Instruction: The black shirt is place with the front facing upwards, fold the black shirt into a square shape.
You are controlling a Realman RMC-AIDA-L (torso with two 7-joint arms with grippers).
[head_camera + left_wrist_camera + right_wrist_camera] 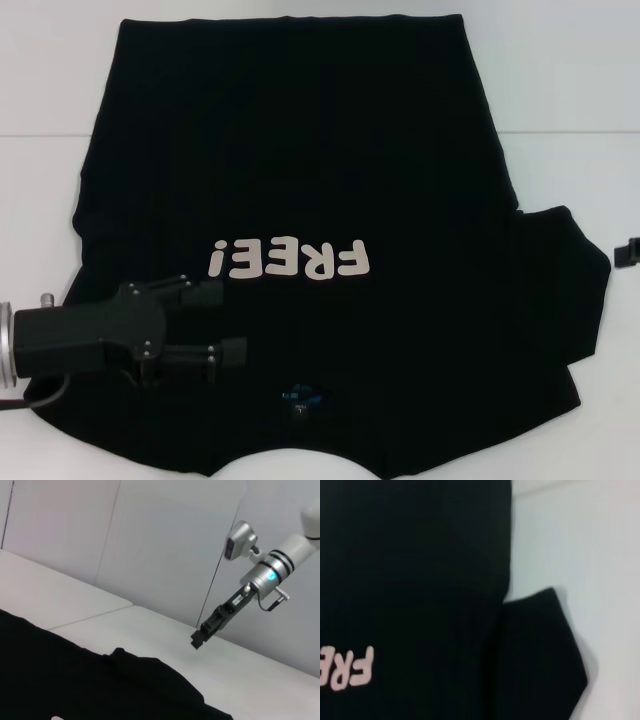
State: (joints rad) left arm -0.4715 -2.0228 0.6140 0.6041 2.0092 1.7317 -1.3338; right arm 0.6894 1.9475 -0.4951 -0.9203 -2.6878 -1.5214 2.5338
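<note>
Flat on the white table (560,90), the black shirt (300,160) lies front up, its pale lettering (290,260) reading upside down from the head view, collar toward the robot. Its left sleeve looks tucked in; the right sleeve (565,290) sticks out. Above the shirt's near left shoulder, the left gripper (228,322) holds its fingers spread. Bare table borders both sides; over its right edge sits the right gripper (628,252), finger state unclear

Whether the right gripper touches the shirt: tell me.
Apart. In the left wrist view the right gripper hangs above the white table, with bare table between it and the shirt. The left gripper is over the shirt.
</note>
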